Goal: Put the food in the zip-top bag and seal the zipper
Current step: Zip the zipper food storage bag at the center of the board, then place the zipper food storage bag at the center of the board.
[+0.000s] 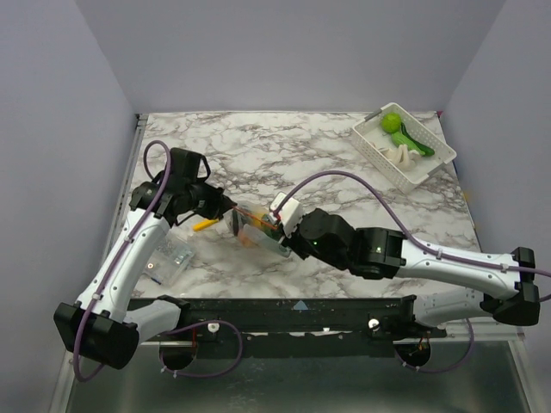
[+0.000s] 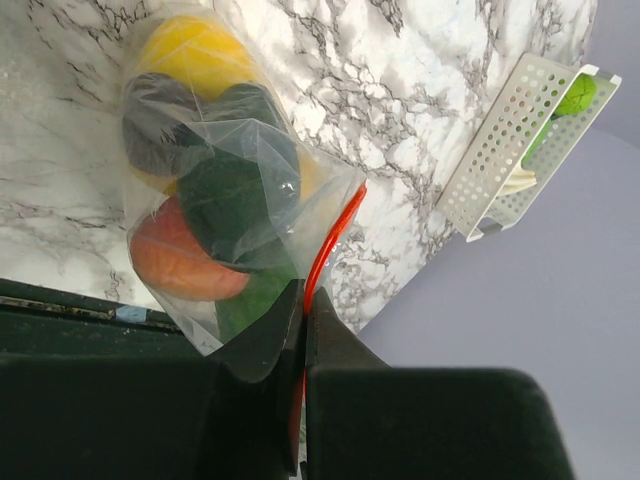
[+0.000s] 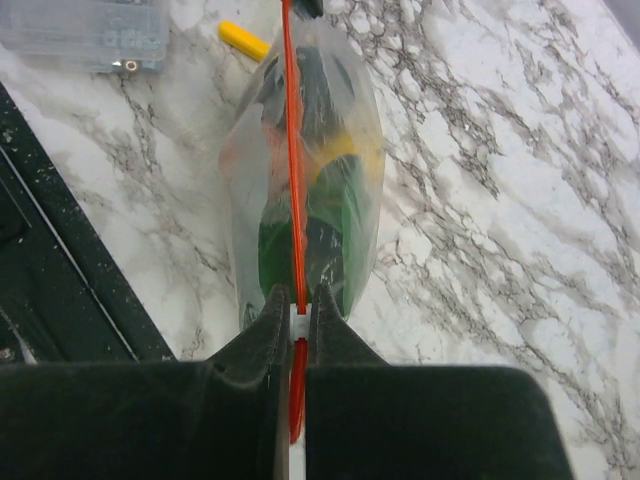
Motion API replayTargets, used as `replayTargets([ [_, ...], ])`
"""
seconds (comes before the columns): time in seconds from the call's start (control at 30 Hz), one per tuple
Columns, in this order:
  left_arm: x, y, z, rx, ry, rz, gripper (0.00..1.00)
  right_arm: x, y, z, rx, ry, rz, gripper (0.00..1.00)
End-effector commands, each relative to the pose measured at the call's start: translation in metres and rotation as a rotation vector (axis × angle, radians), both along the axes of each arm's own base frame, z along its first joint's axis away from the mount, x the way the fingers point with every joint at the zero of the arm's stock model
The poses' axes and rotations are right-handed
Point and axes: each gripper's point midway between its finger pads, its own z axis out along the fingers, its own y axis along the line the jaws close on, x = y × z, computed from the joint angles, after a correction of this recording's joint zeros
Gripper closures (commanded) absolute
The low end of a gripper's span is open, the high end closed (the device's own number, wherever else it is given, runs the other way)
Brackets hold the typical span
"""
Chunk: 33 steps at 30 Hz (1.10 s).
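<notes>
The zip-top bag (image 1: 256, 229) is held up over the marble table between my two grippers. It holds yellow (image 2: 195, 50), orange (image 2: 175, 262) and dark green (image 2: 235, 205) food. My left gripper (image 2: 305, 292) is shut on one end of the red zipper (image 2: 335, 235). My right gripper (image 3: 297, 298) is shut on the zipper's white slider (image 3: 297, 322) at the other end. The zipper (image 3: 292, 150) runs straight between them over the bag (image 3: 345, 130). In the top view the left gripper (image 1: 231, 212) and right gripper (image 1: 280, 234) sit at the bag's two ends.
A white slotted basket (image 1: 435, 170) at the back right holds a bright green fruit (image 1: 392, 122) and white pieces (image 1: 398, 155). A yellow marker (image 1: 205, 224) lies beside the bag. A flat clear packet (image 1: 168, 258) lies by the left arm.
</notes>
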Motion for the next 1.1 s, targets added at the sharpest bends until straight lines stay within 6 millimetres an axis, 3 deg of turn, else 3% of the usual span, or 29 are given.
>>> replayTargets([
  [0.0,0.019,0.022,0.011,0.074,-0.068,0.064,1.00,-0.018,-0.029,-0.014,-0.036,0.087,-0.008,1.00],
  [0.23,0.022,0.021,0.015,0.068,-0.073,0.063,1.00,-0.031,-0.053,-0.028,-0.024,0.169,-0.048,1.00],
  [0.37,0.025,0.023,0.017,0.079,-0.086,0.072,1.00,-0.027,-0.055,-0.024,0.001,0.174,-0.088,0.97],
  [0.4,0.026,0.025,0.018,0.085,-0.091,0.077,1.00,-0.027,-0.054,-0.023,0.007,0.178,-0.098,0.85],
  [0.47,0.029,0.026,0.022,0.092,-0.125,0.076,1.00,-0.023,-0.056,-0.017,0.032,0.181,-0.148,0.50],
  [0.5,0.034,0.024,0.027,0.094,-0.165,0.062,1.00,-0.020,-0.057,-0.013,0.050,0.180,-0.177,0.39],
  [0.53,0.038,0.020,0.032,0.099,-0.205,0.035,1.00,-0.018,-0.058,-0.008,0.069,0.179,-0.202,0.36],
  [0.67,0.066,-0.007,0.070,0.069,-0.466,-0.126,1.00,-0.008,-0.060,0.018,0.154,0.160,-0.280,0.29],
  [0.83,0.090,-0.059,0.121,-0.119,-0.758,-0.337,1.00,0.005,-0.076,0.049,0.272,0.103,-0.390,0.20],
  [0.9,0.102,-0.084,0.134,-0.204,-0.791,-0.424,1.00,0.006,-0.079,0.061,0.334,0.105,-0.406,0.18],
  [1.07,0.125,-0.164,0.141,-0.425,-0.741,-0.656,1.00,0.009,-0.089,0.075,0.423,0.110,-0.466,0.16],
])
